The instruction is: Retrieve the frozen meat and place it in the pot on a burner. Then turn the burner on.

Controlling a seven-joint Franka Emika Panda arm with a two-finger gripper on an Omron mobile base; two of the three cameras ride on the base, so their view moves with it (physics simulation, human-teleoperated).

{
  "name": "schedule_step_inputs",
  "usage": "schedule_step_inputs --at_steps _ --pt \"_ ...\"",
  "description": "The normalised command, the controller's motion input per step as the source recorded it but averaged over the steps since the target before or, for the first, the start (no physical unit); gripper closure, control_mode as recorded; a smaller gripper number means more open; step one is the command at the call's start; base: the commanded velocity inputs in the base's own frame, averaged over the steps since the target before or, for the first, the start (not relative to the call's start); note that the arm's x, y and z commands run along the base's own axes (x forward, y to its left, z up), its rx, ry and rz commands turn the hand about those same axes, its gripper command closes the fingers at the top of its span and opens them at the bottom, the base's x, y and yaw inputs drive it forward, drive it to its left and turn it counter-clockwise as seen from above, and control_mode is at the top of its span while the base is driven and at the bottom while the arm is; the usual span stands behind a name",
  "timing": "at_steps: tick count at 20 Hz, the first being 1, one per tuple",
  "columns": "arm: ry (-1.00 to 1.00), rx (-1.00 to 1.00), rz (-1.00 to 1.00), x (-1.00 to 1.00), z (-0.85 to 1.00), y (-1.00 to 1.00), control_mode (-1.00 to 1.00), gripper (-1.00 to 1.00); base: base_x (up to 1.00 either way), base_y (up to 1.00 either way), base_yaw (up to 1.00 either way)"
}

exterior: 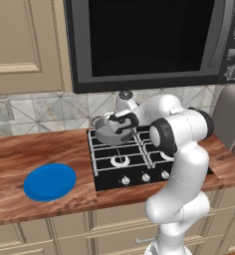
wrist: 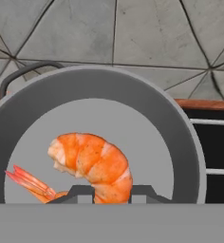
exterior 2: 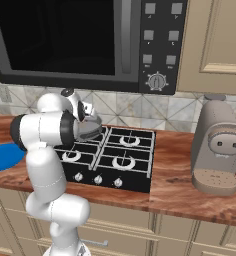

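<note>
Claw [wrist: 112,191] pinching the shrimp [wrist: 90,163] just above the floor of the pot [wrist: 178,137] on the far burner: released with a tilt, could snag on a finger and come back out, or knock the pot off centre.

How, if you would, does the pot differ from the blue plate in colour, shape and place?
The pot is grey metal, while the plate is bright blue. The pot has raised walls and a loop handle; the plate is flat and has no handle. The pot stands on the cooktop at a back burner, with the shrimp over its floor; the plate lies bare on the wooden counter. Both are round.
</note>
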Motion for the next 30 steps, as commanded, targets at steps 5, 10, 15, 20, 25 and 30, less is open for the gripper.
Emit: schedule_step_inputs --at_steps 5,10,15,20,25,30 --pt "0.02 0.00 0.00 0.02 -0.21 0.03 -1.00 1.00 0.00 0.00 0.00" --pt "0.07 0.00 0.00 0.05 -0.25 0.00 -1.00 1.00 0.00 0.00 0.00" --pt "0.04 0.00 0.00 0.06 -0.11 0.01 -1.00 1.00 0.00 0.00 0.00" --pt "0.01 0.00 0.00 0.10 0.00 0.03 -1.00 1.00 0.00 0.00 0.00" --pt "0.00 0.00 0.00 0.25 0.00 0.02 -1.00 1.00 0.00 0.00 0.00" --pt "0.00 0.00 0.00 0.29 -0.02 0.06 -1.00 1.00 0.00 0.00 0.00"
